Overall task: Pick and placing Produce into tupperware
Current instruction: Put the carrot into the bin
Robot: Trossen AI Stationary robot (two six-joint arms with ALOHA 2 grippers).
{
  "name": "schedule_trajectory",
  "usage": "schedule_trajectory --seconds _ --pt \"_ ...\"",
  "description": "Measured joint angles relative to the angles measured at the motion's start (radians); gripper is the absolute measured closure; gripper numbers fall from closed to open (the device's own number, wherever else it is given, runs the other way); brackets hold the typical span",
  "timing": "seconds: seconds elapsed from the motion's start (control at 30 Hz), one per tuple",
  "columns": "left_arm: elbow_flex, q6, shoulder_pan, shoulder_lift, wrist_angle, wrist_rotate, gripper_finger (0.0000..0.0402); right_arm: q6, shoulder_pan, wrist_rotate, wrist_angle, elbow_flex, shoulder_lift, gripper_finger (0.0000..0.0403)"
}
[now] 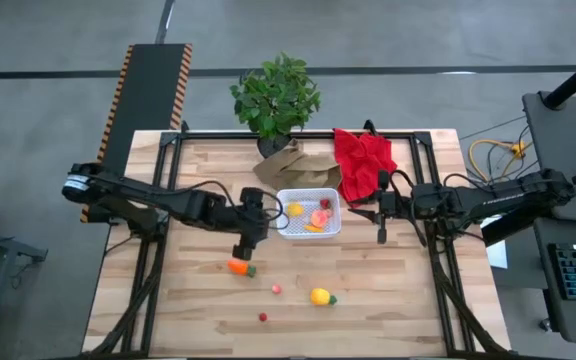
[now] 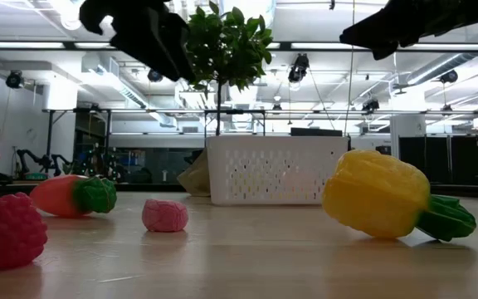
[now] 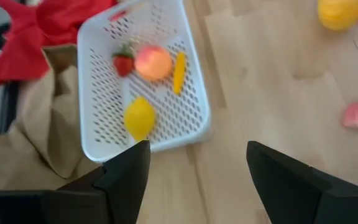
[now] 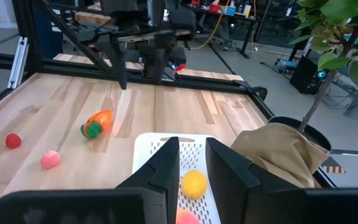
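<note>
Produce is seen scattered on the pale wooden slatted table [image 1: 398, 300] and partly gathered in the container. Nearest the table's front edge a small red berry-like toy [image 1: 263, 317] lies, with a yellow toy pepper with a green stem [image 1: 320, 296] and a small pink toy piece [image 1: 276, 289] just behind it, well apart from one another. Farther in, an orange toy carrot with a green top [image 1: 239, 267] is seen on the wood, almost under the left gripper [image 1: 245, 250], which hangs above the table just beside the container's left end with its fingers apart and nothing between them. The shallow white perforated plastic rectangular tupperware [image 1: 308, 213] sits near the table's middle; inside it a yellow lemon-like toy [image 3: 139, 118], a pink round toy [image 3: 153, 63], a small red strawberry toy [image 3: 122, 64] and a thin orange strip-shaped toy [image 3: 178, 73] are seen. To the container's right the right gripper [image 1: 381, 232] is held above the table, apart from the container, with its fingers drawn nearly together and nothing seen gripped. Behind the container a crumpled brown cloth lies touching its far side, with a crumpled red cloth [image 1: 363, 160] beside it and a leafy green potted plant [image 1: 275, 95] at the table's far edge.
</note>
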Motion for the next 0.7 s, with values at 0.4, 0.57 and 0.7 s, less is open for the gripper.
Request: schedule_trajectory --seconds 0.4,0.57,0.7 --pt "-0.012 -0.047 0.035 0.021 0.013 -0.043 0.0141 -0.018 0.000 0.000 0.000 0.000 0.000 0.0332" --pt "-0.012 -0.031 0.033 0.041 0.008 -0.099 0.0090 -0.018 0.000 0.000 -0.001 0.000 0.000 0.0332" --pt "-0.012 0.024 0.015 0.058 -0.043 -0.099 0.0048 -0.018 0.000 0.000 -0.001 0.000 0.000 0.0332"
